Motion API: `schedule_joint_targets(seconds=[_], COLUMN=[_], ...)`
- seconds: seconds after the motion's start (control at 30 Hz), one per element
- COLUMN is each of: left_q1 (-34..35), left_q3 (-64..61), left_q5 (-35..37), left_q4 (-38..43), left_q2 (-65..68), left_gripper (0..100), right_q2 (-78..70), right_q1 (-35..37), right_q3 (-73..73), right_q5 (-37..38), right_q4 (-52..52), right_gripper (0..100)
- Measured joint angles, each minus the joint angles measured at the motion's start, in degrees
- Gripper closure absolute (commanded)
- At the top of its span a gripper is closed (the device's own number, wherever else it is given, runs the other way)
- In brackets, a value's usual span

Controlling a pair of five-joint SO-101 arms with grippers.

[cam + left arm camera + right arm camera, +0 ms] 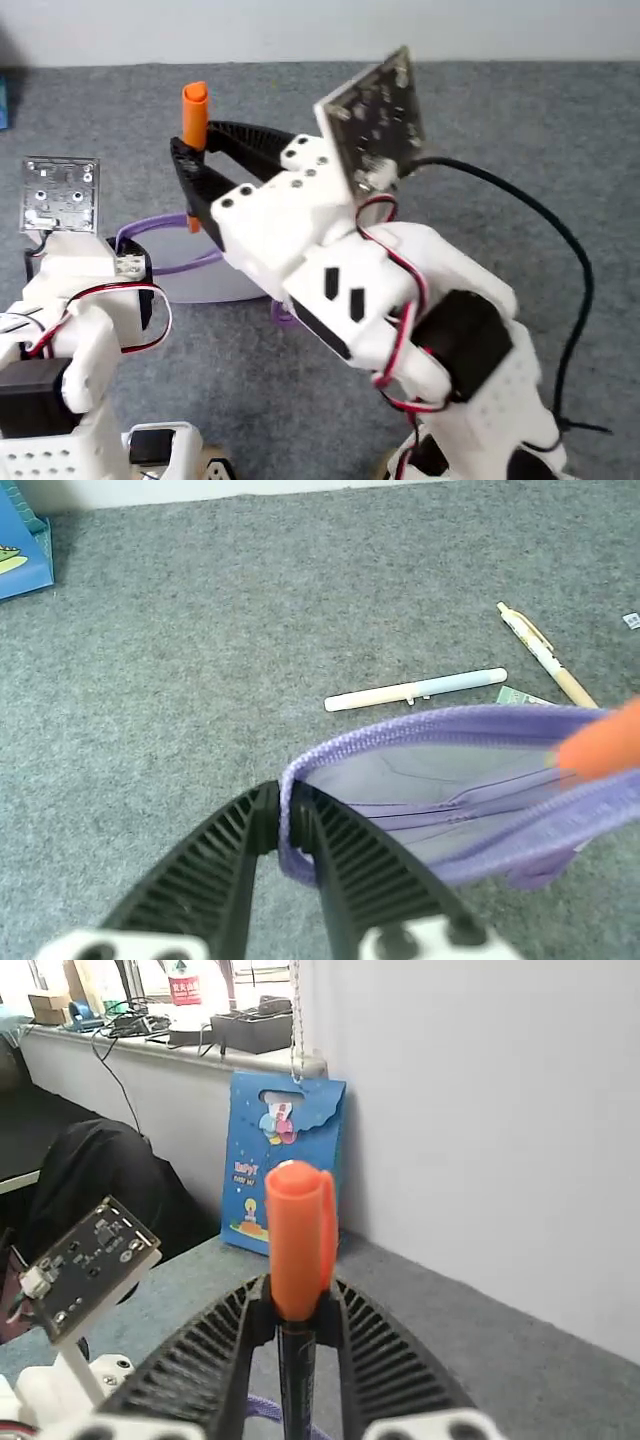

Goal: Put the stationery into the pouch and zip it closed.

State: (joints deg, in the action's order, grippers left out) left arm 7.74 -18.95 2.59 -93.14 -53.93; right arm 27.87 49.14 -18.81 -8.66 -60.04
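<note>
Nearest you, at 9 o'clock in the high view, your left hand (285, 810) is clenched on the open rim of the purple pouch (430, 790). Toward 11 o'clock, your right hand (298, 1305) grasps an orange-capped pen (298, 1240) upright. Beyond the pouch, a white-and-blue pen (415, 690) and a yellow pen (540, 652) lie on the grey felt tabletop (200, 630). Farthest, a blue gift bag (285, 1160) stands against the white wall (480, 1110).

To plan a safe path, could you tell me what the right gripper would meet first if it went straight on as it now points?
Probably the blue gift bag by the wall, straight beyond the right gripper and the orange-capped marker it grips. Nothing shows between them, though depth is unclear.
</note>
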Motion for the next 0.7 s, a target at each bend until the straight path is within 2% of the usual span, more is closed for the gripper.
schedule_joint_targets(seconds=[0.27, 0.47, 0.7], left_q1=[0.0, 0.0, 0.0], left_q3=[0.0, 0.0, -0.09], left_q5=[0.0, 0.0, 0.0], left_q4=[0.0, 0.0, 0.0], left_q2=[0.0, 0.0, 0.0], left_gripper=[99, 99, 99], right_q2=[-4.84, -7.12, -7.3], right_q1=[0.35, 0.35, 0.35], right_q3=[0.0, 0.0, 0.0], right_q5=[-2.46, -2.46, -0.97], right_q4=[-2.55, -2.55, -2.55], right_gripper=[97.4, 76.0, 83.8])
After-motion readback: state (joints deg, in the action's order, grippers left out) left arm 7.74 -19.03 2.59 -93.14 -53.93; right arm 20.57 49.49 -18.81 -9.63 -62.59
